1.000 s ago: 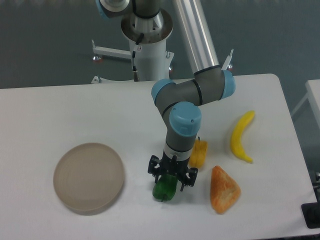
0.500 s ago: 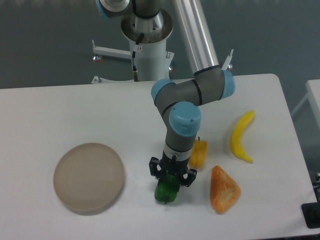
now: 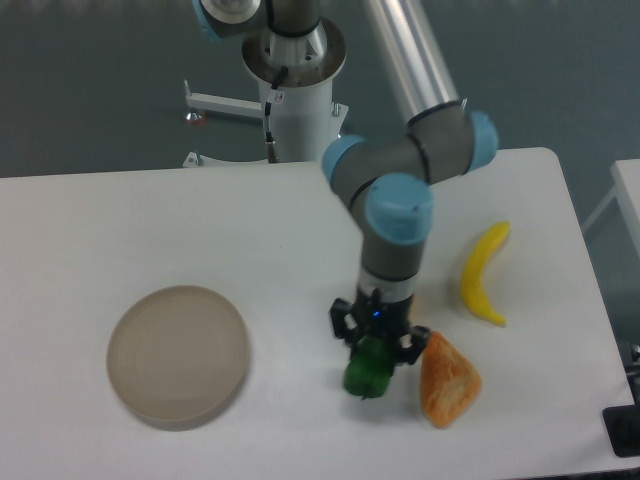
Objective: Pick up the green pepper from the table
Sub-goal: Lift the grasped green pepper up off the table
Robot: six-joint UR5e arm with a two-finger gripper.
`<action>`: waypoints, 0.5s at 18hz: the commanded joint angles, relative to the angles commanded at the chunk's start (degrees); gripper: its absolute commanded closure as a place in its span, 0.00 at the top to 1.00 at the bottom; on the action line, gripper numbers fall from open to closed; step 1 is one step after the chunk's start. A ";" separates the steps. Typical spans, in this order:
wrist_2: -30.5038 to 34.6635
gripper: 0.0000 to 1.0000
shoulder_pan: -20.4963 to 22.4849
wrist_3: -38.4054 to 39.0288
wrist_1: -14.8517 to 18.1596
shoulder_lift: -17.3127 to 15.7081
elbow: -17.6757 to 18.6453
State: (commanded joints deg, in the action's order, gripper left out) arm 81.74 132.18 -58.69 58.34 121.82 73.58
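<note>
In the single fixed view, we saw the gripper (image 3: 378, 343) pointing down at a tilt with its two fingers closed around the top of the green pepper (image 3: 367, 372), which hung from them near the front edge of the table (image 3: 150, 220), towards the right-hand side. We could not tell whether the pepper's underside was clear of the surface or only just touching it; a faint shadow lay beneath it. The orange wedge-shaped item (image 3: 448, 378) sat just beside the pepper on the right, and the gripper's right finger was close to it.

We judged the step in hand to be the lift. To do it well, we thought the arm should rise straight up and slowly, keeping the fingers clamped, since the pepper's skin looked glossy and lobed and might slip or twist in a narrow hold. A vertical path would also keep clear of the wedge.

The tabletop was white, matte and smooth, with rounded corners. A round beige plate (image 3: 178, 355) lay towards the front left, well apart from the gripper, and a banana (image 3: 482, 274) lay near the right edge. Behind the table stood the arm's white pedestal (image 3: 298, 110) on a dark grey floor.
</note>
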 joint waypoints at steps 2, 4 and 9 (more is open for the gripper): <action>0.09 0.37 2.20 -4.66 1.42 -0.44 -1.32; 0.09 0.37 3.96 -10.81 1.69 -1.14 -1.50; 0.18 0.37 5.37 -13.21 1.60 -1.06 -1.77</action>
State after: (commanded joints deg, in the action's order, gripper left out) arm 81.91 137.55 -71.89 59.94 120.76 71.81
